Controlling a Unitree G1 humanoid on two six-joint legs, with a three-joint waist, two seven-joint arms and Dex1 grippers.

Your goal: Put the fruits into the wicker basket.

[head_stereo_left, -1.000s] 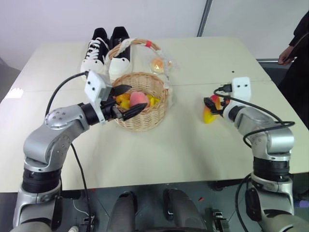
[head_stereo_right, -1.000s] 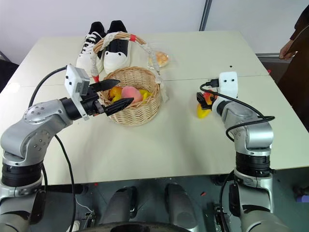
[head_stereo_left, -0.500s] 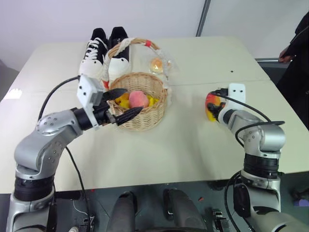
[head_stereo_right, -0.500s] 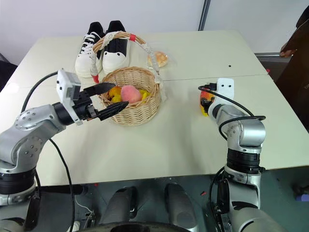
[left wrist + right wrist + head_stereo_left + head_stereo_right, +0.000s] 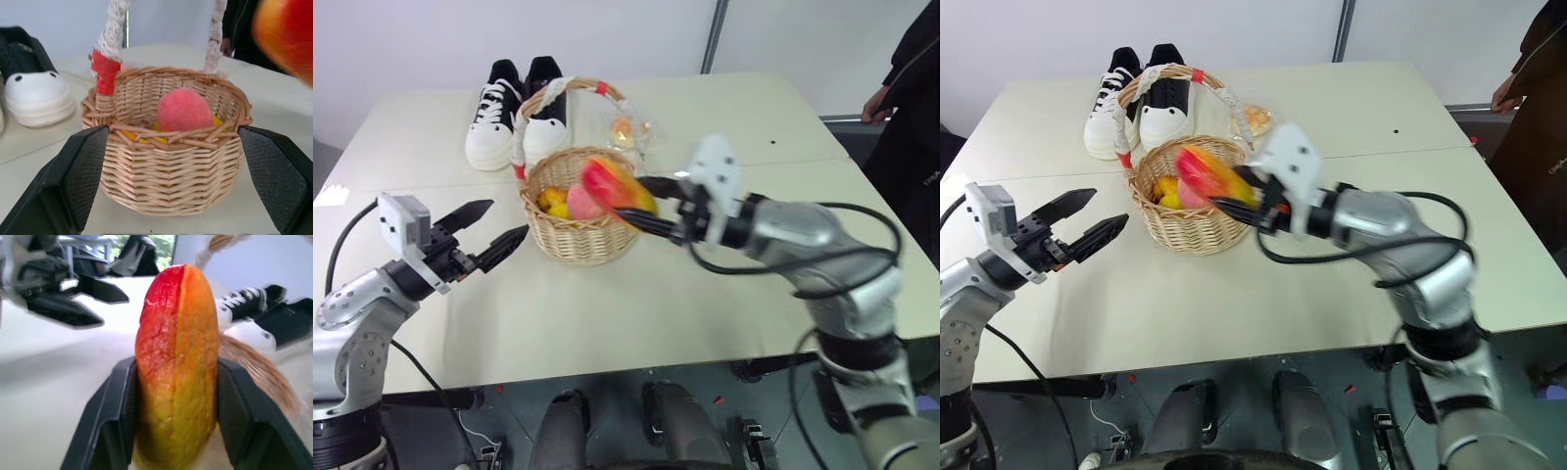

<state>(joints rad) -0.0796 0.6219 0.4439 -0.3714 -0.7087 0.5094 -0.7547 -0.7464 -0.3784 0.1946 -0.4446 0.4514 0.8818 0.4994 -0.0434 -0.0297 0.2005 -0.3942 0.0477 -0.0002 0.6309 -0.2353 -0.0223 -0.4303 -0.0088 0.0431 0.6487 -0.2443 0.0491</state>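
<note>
The wicker basket [image 5: 576,233] stands mid-table, its cloth-wrapped handle [image 5: 558,88] arching over it. Inside lie the pink peach [image 5: 184,109] and some yellow pieces [image 5: 553,202]. My right gripper [image 5: 632,202] is shut on the red-to-yellow mango [image 5: 619,188], which hangs over the basket's right rim. In the right wrist view the mango [image 5: 178,367] stands upright between the two fingers [image 5: 115,421]. My left gripper [image 5: 507,217] is open and holds nothing. It sits a short way left of the basket and points at it, and in the left wrist view the basket [image 5: 171,181] lies just beyond its spread fingers [image 5: 83,176].
A pair of black-and-white shoes [image 5: 519,98] stands behind the basket. A pale orange item in clear wrap [image 5: 628,129] lies beside them. A person [image 5: 906,88] stands at the table's far right. The table's near edge runs just below both arms.
My right gripper closed on the mango, lifted it off the table at the right and carried it left to the basket. My left gripper drew back leftward, away from the basket.
</note>
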